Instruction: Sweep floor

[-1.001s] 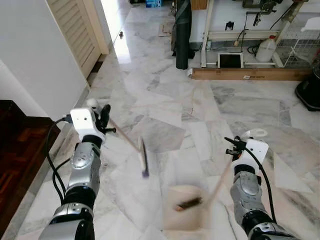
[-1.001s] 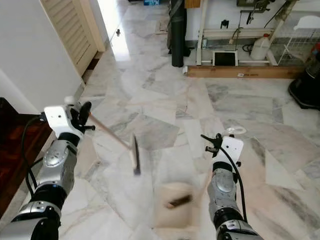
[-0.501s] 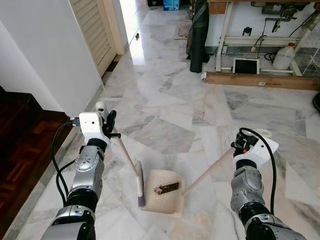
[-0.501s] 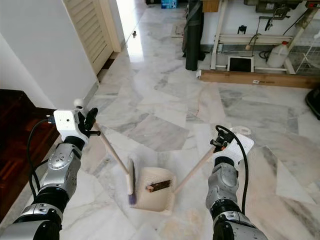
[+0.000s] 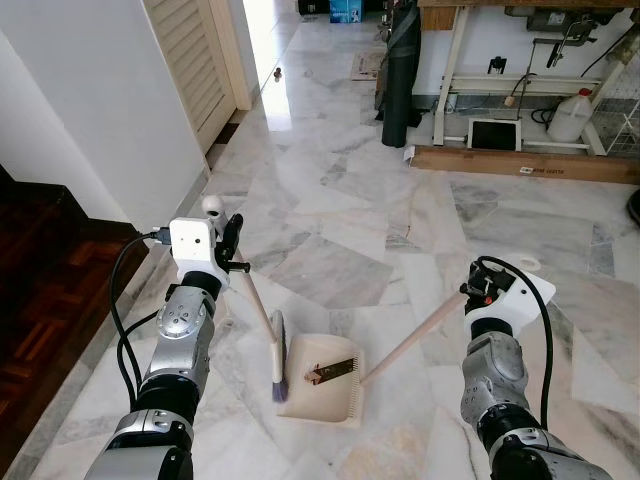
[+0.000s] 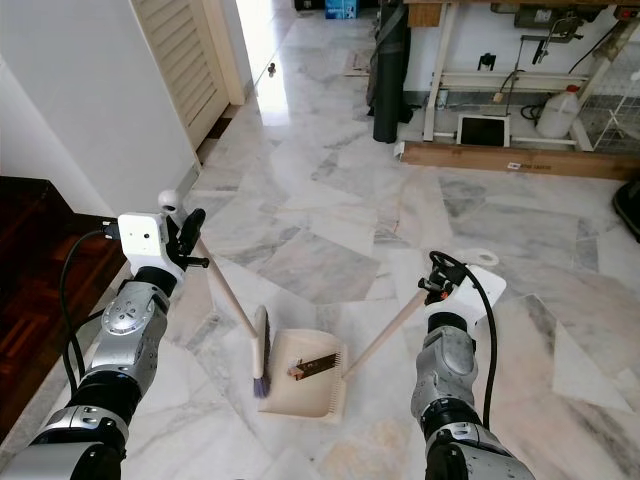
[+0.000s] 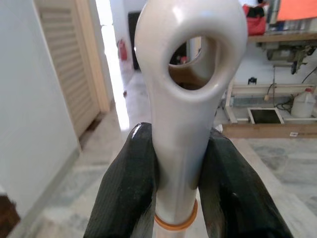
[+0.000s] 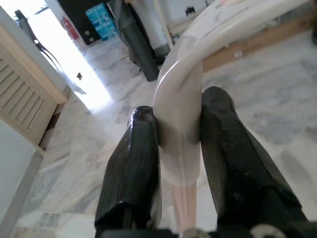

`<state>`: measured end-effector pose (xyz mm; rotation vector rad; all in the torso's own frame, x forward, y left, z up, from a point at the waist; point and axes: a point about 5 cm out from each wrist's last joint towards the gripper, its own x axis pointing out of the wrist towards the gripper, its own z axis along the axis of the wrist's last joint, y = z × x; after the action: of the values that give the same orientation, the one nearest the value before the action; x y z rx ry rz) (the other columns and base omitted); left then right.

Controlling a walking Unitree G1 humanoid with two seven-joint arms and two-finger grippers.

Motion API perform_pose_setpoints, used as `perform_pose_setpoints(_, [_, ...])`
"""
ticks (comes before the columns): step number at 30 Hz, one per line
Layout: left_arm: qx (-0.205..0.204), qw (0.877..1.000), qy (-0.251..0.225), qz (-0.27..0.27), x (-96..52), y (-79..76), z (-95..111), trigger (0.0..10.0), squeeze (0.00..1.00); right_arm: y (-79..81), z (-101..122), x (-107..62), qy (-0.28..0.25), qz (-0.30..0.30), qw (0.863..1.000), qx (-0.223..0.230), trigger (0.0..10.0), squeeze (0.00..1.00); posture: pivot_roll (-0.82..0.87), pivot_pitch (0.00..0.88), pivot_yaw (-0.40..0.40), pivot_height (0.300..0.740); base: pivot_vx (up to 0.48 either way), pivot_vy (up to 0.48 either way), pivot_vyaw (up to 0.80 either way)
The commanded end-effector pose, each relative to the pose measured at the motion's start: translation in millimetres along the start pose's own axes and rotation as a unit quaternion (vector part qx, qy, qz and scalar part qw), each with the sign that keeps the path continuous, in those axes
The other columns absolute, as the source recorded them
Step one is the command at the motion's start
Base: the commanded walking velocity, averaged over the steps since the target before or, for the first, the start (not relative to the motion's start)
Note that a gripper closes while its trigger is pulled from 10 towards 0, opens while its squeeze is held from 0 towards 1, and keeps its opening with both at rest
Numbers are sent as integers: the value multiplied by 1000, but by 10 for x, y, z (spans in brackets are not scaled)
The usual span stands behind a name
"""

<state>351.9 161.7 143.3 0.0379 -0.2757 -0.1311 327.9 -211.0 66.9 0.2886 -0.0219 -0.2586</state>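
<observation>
My left gripper is shut on the cream handle of a small broom; its brush head rests on the marble floor beside a cream dustpan. My right gripper is shut on the dustpan's long handle. A dark piece of debris lies inside the pan. In the left wrist view the black fingers clamp the broom handle below its hanging loop. In the right wrist view the fingers grip the curved dustpan handle.
A white wall corner and louvred door stand at left, with dark wooden flooring beyond. A wooden plank, a black rolled mat, a white jug and table legs line the far side.
The broom swung in from a raised position to the dustpan's left edge. The dustpan settled flat on the floor with debris in it. The camera view shifted as well.
</observation>
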Motion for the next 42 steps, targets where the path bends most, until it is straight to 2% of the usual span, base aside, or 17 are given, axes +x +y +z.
perform_pose_setpoints(1, [47,997,-65,-1,66,57,266,10000,0,2,149,47,-40,7,999,-12,10000,0,30,0,32,740,0,0,0])
perform_pose_setpoints(5, [52,997,-63,0,63,80,260,10000,0,-19,148,39,-42,2,999,-14,10000,0,27,0,35,740,0,0,0])
perform_pose_setpoints(7, [57,997,-52,-1,30,100,206,10000,0,-20,163,31,-50,4,998,-42,10000,0,20,0,36,740,0,0,0])
perform_pose_setpoints(8, [57,997,-52,-1,30,100,206,10000,0,-20,163,31,-50,4,998,-42,10000,0,20,0,36,740,0,0,0])
perform_pose_setpoints(9, [63,997,-41,-4,-18,96,146,10000,0,2,182,21,-60,19,995,-72,10000,0,18,0,27,740,0,0,0])
perform_pose_setpoints(10, [66,997,-38,-6,-33,89,130,10000,0,9,187,20,-63,23,995,-76,10000,0,17,0,24,740,0,0,0])
perform_pose_setpoints(18, [46,999,20,-13,-237,-45,-185,10000,0,3,287,58,-81,32,993,-82,10000,0,3,0,8,740,0,0,0])
perform_pose_setpoints(21, [35,999,36,-3,-309,-48,-276,10000,0,10,301,60,-86,31,992,-87,10000,0,0,0,6,740,0,0,0])
perform_pose_setpoints(32, [19,999,32,14,-306,-11,-255,10000,0,40,337,46,-102,35,988,-112,10000,0,-1,0,12,740,0,0,0])
perform_pose_setpoints(36, [20,999,37,19,-294,-7,-272,10000,0,64,324,38,-103,31,987,-121,10000,0,-1,0,15,740,0,0,731])
perform_pose_setpoints(42, [17,999,36,21,-272,-4,-261,10000,0,109,312,32,-103,31,988,-111,10000,0,4,0,28,740,0,0,800])
